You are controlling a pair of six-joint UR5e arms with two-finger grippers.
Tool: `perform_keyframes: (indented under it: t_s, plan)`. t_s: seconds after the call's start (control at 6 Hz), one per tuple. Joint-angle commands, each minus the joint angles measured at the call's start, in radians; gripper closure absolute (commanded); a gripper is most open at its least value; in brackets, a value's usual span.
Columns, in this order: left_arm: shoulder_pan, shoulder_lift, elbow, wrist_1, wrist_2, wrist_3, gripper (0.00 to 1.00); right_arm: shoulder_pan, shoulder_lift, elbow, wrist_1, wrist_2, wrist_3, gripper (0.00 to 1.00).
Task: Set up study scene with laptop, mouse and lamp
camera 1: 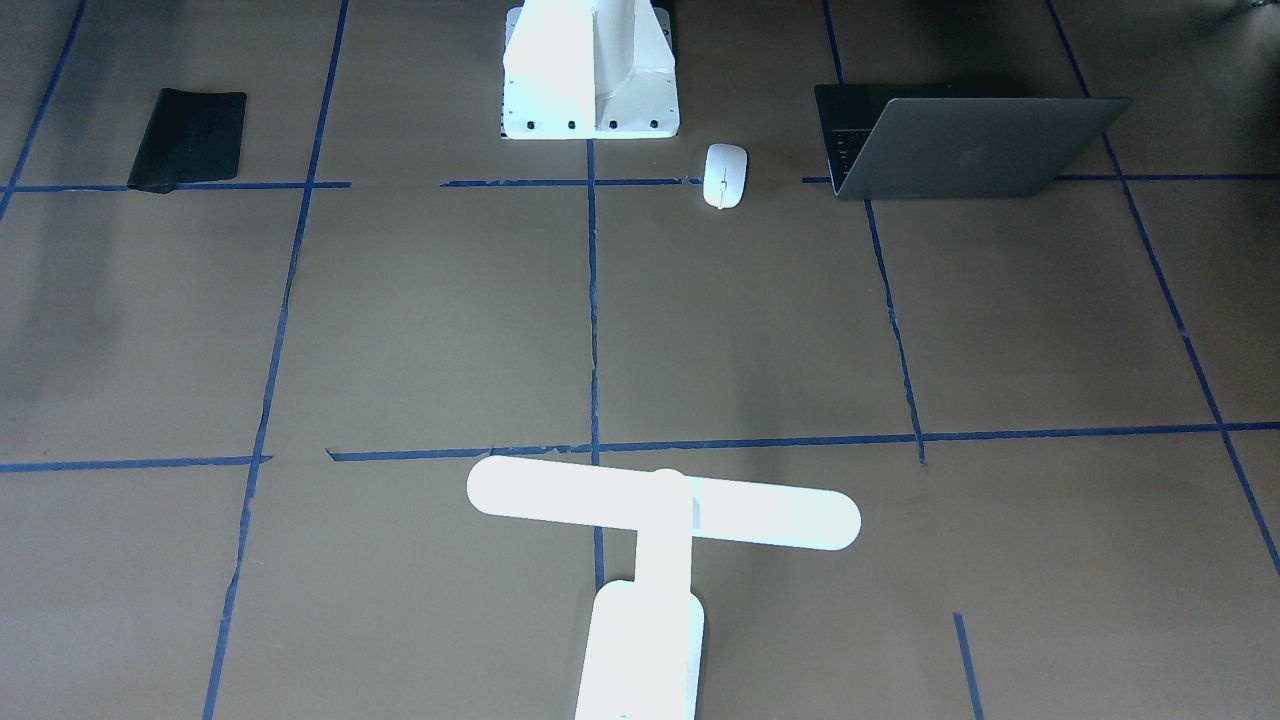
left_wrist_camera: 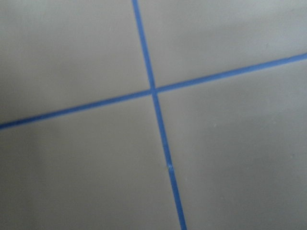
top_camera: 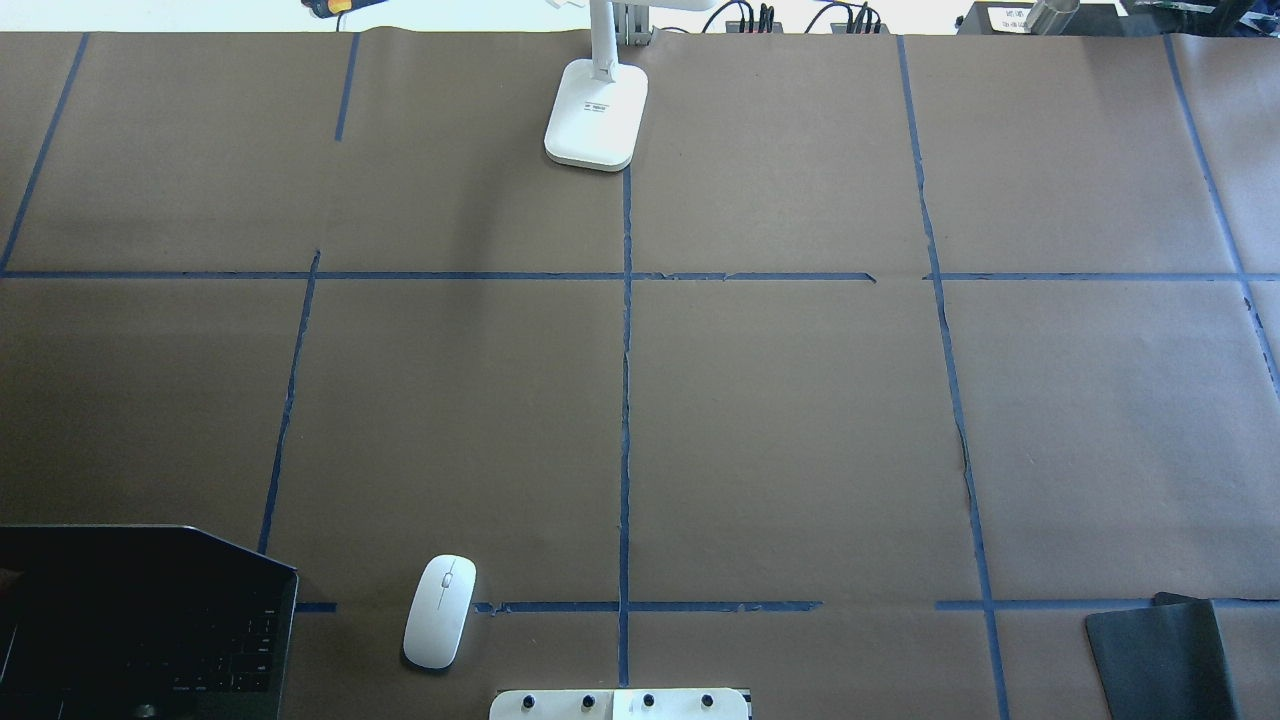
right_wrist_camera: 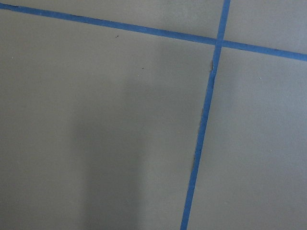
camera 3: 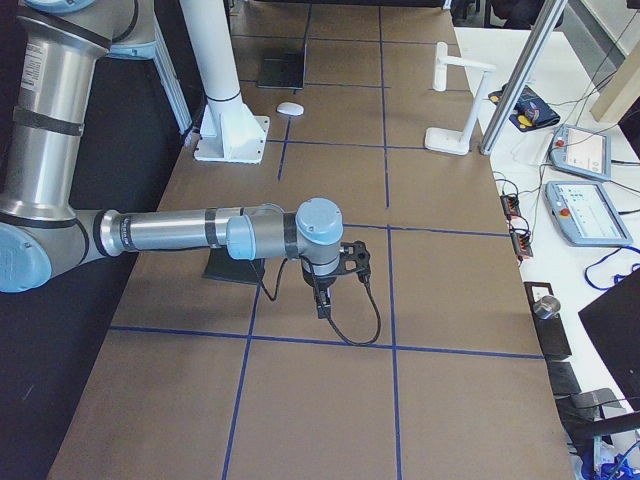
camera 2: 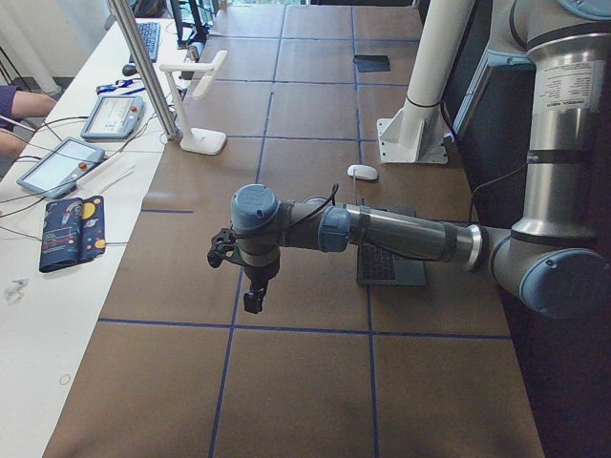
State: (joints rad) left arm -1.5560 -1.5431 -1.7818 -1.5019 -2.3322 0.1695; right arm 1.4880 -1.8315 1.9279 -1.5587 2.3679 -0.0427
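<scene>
The laptop (camera 1: 980, 145) is half open near the robot's base on its left side, and its black keys show in the overhead view (top_camera: 140, 620). The mouse (camera 1: 725, 175) lies beside it, between the laptop and the white bolted block (camera 1: 590, 70). The lamp (camera 1: 660, 510) stands upright at the far middle edge, with its base in the overhead view (top_camera: 595, 110). My left gripper (camera 2: 253, 301) hangs over bare paper, seen only from the left end. My right gripper (camera 3: 322, 300) hangs likewise, seen only from the right end. I cannot tell whether either is open or shut. Both wrist views show only paper and blue tape.
A flat black mat (camera 1: 188, 138) lies near the base on the robot's right side, and shows in the overhead view too (top_camera: 1160, 655). Blue tape lines grid the brown paper. A side bench with teach pendants (camera 3: 590, 210) and an aluminium post (camera 2: 148, 72) runs along the far edge.
</scene>
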Motion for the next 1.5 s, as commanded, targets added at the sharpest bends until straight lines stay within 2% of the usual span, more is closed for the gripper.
perform_keyframes:
  t_s: [0.0,0.33,0.67,0.83,1.0,1.33]
  plan:
    - [0.069,0.005,-0.033,-0.108,-0.153,-0.005,0.00,0.000,0.000,0.022,0.003,0.001,-0.011,0.00]
    - [0.160,0.021,-0.129,-0.188,-0.188,0.002,0.00,0.000,-0.005,0.020,0.037,0.001,-0.011,0.00]
    - [0.327,0.075,-0.284,-0.242,-0.185,0.007,0.00,0.000,-0.003,0.017,0.037,0.001,-0.005,0.00]
    - [0.415,0.134,-0.351,-0.304,-0.179,0.055,0.00,-0.002,-0.003,0.017,0.037,0.002,0.001,0.00]
    - [0.433,0.249,-0.369,-0.486,-0.159,0.138,0.00,-0.002,-0.002,0.014,0.037,0.002,0.003,0.00]
    - [0.502,0.259,-0.387,-0.524,-0.157,0.201,0.00,-0.002,-0.003,0.013,0.037,0.002,0.003,0.00]
